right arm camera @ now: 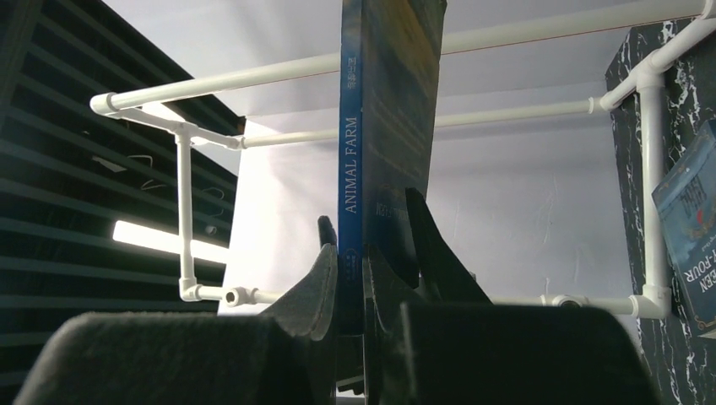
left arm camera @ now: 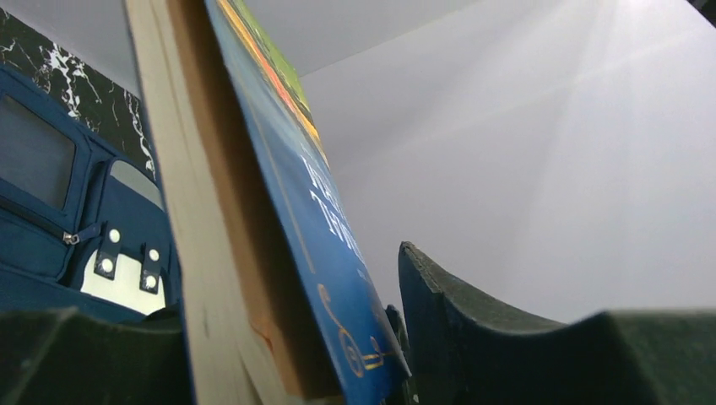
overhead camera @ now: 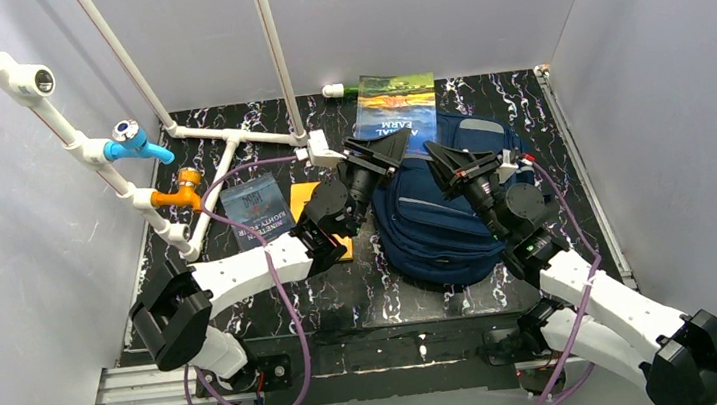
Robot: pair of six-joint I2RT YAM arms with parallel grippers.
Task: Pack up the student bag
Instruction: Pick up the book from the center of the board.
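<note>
Presently, the book [right arm camera: 390, 101] is held off the surface [overhead camera: 365, 302] at the far end of the student bag [overhead camera: 439, 239]. The bag lies flat in the middle of the surface, between the two arms. The right jaws are closed on the book along its spine. The left jaws straddle the book's edge, but whether they pinch it cannot be told.

The step in hand is judged to be passing the book from the right jaws to the left. Feeding it into the bag is best done with one firm grip only, the book's leading edge squared to the bag's mouth before it is lowered. The mouth itself is not made out from above.

Room is limited. The pipe frame [overhead camera: 227, 141] stands near on the left, a second book [overhead camera: 257, 208] lies beside the left arm [overhead camera: 241, 270], and the back wall [overhead camera: 435, 13] is close behind. Open room is judged to lie over the bag.
</note>
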